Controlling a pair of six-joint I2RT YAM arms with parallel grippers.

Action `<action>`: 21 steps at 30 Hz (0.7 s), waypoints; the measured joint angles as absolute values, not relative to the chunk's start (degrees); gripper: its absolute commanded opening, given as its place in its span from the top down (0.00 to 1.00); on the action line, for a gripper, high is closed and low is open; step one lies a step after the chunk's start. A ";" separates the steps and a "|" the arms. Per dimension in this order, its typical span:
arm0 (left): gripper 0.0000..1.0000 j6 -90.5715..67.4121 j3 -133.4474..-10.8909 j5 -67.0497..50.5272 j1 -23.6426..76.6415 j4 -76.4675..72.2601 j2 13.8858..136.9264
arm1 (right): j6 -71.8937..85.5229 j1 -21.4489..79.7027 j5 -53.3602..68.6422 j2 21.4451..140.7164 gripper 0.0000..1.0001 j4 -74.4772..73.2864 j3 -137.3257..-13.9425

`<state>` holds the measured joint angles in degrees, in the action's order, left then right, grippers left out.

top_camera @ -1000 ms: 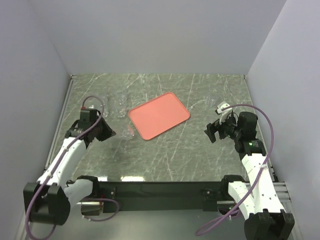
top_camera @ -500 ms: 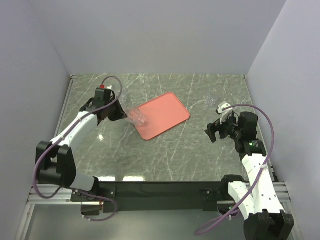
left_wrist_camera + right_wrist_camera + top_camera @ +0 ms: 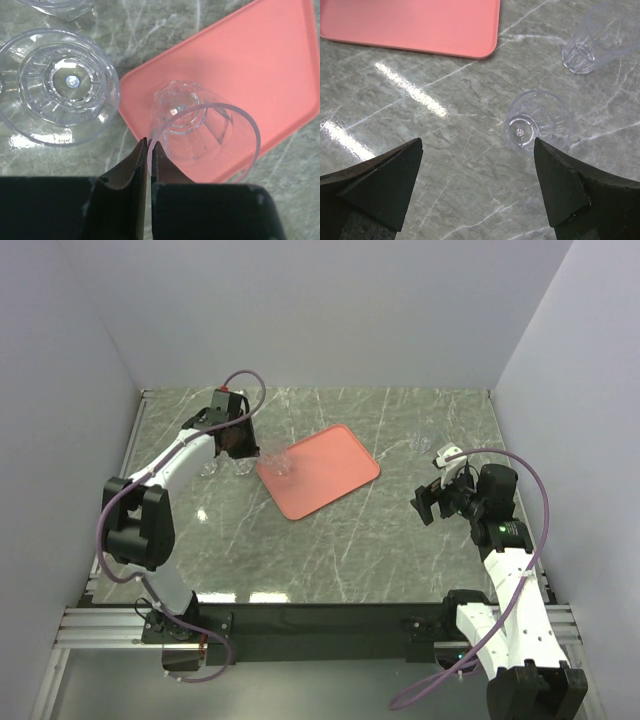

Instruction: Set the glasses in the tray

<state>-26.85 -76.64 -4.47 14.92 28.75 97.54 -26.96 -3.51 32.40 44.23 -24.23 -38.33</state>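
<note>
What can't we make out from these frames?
- Glass count: top external, clear glasses fade into the marbled table, and the left arm covers part of the cluster.
- Topmost glass: left wrist, cut by the frame edge.
- Whether the glass in the left pincer touches the tray: left wrist, too transparent.

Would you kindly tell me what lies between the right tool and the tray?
Only bare marble tabletop separates the right tool from the tray, as the top view shows.
</note>
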 measured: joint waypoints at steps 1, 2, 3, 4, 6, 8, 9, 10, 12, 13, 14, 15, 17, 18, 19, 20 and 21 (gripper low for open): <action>0.99 -26.41 -77.32 -4.10 14.94 29.08 98.45 | -26.96 -3.55 32.40 44.18 0.02 -24.23 -38.33; 0.99 -26.15 -77.78 -3.79 14.96 29.34 99.29 | -26.96 -3.64 32.40 44.16 0.02 -24.23 -38.33; 0.99 -25.87 -78.06 -3.49 14.98 29.65 99.98 | -26.96 -3.68 32.42 44.12 0.02 -24.23 -38.33; 0.98 -25.61 -78.24 -3.14 14.98 30.00 100.44 | -26.96 -3.73 32.42 44.10 0.02 -24.25 -38.33; 0.98 -25.06 -78.50 -2.70 15.00 30.98 101.27 | -26.96 -3.79 32.42 44.05 0.02 -24.23 -38.33; 0.98 -24.67 -78.61 -2.28 15.03 31.53 101.75 | -26.96 -3.79 32.42 44.05 0.02 -24.23 -38.33; 0.97 -24.58 -78.81 -2.00 15.05 31.88 102.00 | -26.98 -3.79 32.42 44.05 0.02 -24.23 -38.33; 0.96 -24.45 -78.91 -1.76 15.07 32.03 102.21 | -26.96 -3.79 32.42 44.05 0.02 -24.23 -38.33; 0.94 -24.16 -79.13 -1.41 15.09 32.40 102.45 | -26.98 -3.79 32.42 44.05 0.02 -24.23 -38.30; 0.93 -24.03 -79.40 -1.23 15.09 32.49 102.63 | -26.98 -3.79 32.42 44.05 0.02 -24.25 -38.30; 0.89 -23.92 -79.59 -1.13 15.11 32.51 102.78 | -26.98 -3.79 32.42 44.05 0.02 -24.23 -38.30; 0.87 -23.64 -79.77 -1.02 15.11 32.49 102.91 | -26.98 -3.79 32.42 44.05 0.02 -24.23 -38.30; 0.78 -23.44 -79.83 -0.73 15.11 32.53 102.94 | -26.98 -3.79 32.42 44.05 0.02 -24.23 -38.28; 0.75 -23.20 -79.88 -0.69 15.11 32.51 102.94 | -26.98 -3.79 32.42 44.05 0.02 -24.23 -38.28; 0.73 -23.20 -80.03 -0.60 15.14 32.53 102.96 | -26.98 -3.81 32.42 44.05 0.02 -24.23 -38.28; 0.69 -23.18 -80.16 -0.60 15.16 32.47 102.96 | -26.98 -3.81 32.42 44.05 0.02 -24.23 -38.28; 0.67 -23.09 -80.42 -0.58 15.22 32.49 102.94 | -26.98 -3.81 32.42 44.05 0.02 -24.23 -38.28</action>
